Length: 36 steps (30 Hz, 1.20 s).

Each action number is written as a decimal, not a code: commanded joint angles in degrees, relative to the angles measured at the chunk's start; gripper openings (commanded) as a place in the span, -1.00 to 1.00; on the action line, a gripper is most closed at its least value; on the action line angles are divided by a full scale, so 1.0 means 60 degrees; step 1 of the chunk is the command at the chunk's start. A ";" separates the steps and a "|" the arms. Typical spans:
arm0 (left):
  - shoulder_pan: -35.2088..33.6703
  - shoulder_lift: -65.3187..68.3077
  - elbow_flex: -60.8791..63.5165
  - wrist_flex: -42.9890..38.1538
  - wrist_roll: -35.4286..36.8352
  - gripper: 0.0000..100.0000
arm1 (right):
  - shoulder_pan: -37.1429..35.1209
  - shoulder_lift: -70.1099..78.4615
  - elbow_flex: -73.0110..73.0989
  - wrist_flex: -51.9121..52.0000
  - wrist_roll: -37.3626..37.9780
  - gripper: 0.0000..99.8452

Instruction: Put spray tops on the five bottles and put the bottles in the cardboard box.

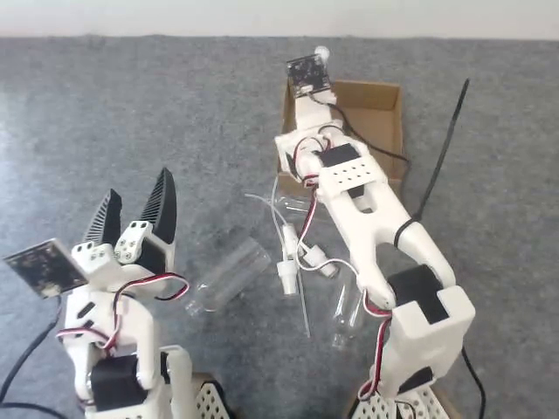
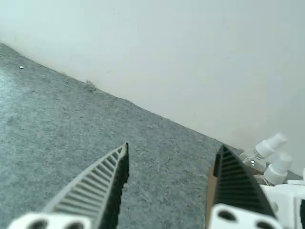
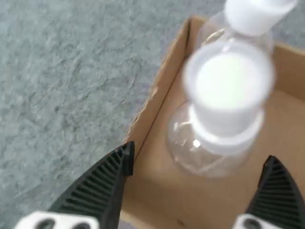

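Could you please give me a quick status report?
Left claw open, empty. Right claw open over capped bottle in cardboard box. Loose bottles, spray tops on table.

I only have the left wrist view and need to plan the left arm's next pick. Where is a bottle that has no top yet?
Observer: A clear bottle without a top lies on its side near the middle of the table.
Operator: Any tops to fit it?
Observer: Yes, loose spray tops lie just beside it, tubes attached.
Operator: Is the right arm in my way?
Observer: Probably not. The right gripper is open over the cardboard box, above a capped bottle standing inside.
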State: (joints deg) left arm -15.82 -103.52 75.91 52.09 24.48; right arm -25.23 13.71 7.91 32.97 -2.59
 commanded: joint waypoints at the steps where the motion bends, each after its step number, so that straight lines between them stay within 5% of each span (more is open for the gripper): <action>1: 0.0000 -0.0029 -0.0535 -0.0425 0.0103 -0.46 | -0.0330 -0.1399 -0.0234 0.0652 0.0088 -0.27; 10: 0.0000 -0.0029 -0.0535 -0.0425 0.0103 -0.46 | -0.0432 -0.2586 -0.0234 0.2117 0.0088 -0.29; 21: -0.0015 -0.0029 -0.0535 -0.0425 0.0103 -0.46 | -0.0432 -0.3656 -0.0234 0.3480 0.0132 -0.97; 36: -0.0103 -0.0029 -0.0535 -0.0425 0.0103 -0.46 | -0.0520 -0.5238 0.0410 0.5414 0.0132 -0.99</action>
State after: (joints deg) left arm -16.09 -103.52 75.91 52.09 24.48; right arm -27.96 -12.84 9.76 64.97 -2.59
